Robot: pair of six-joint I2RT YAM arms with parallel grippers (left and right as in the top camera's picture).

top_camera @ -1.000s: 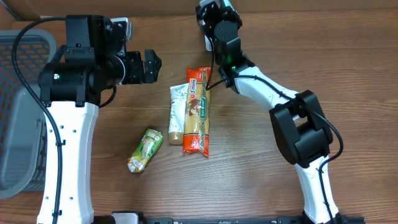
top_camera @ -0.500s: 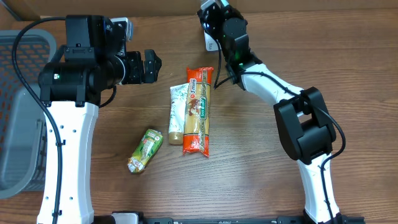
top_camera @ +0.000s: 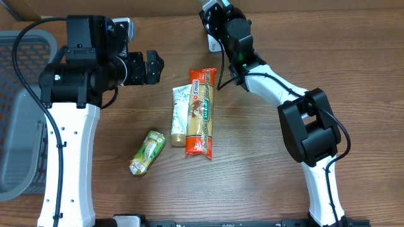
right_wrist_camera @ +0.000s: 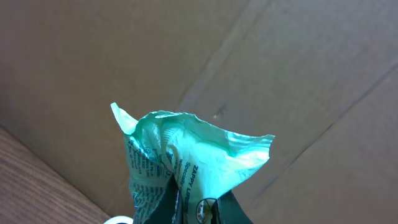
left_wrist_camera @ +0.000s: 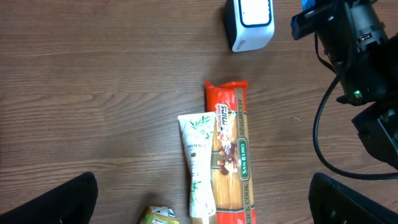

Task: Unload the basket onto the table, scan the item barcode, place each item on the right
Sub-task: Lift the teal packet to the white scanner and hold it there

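Right gripper [right_wrist_camera: 194, 208] pinches a pale green packet [right_wrist_camera: 186, 149] near the scanner [left_wrist_camera: 252, 22]; left gripper [top_camera: 151, 67] gapes wide, holding nothing.

We've got a mint-green pouch [right_wrist_camera: 186, 162] with dark print against plain brown cardboard [right_wrist_camera: 298, 74], and the table [top_camera: 252, 176] shows brown wood grain. We see a red-orange pasta packet [top_camera: 201, 112] with yellow strands and a green label band. There's also a white tube [top_camera: 180, 115] with green leaf sprigs and a tan cap, a green-and-yellow small packet [top_camera: 147, 152], a white scanner [left_wrist_camera: 250, 23] and a grey mesh basket [top_camera: 19, 75].
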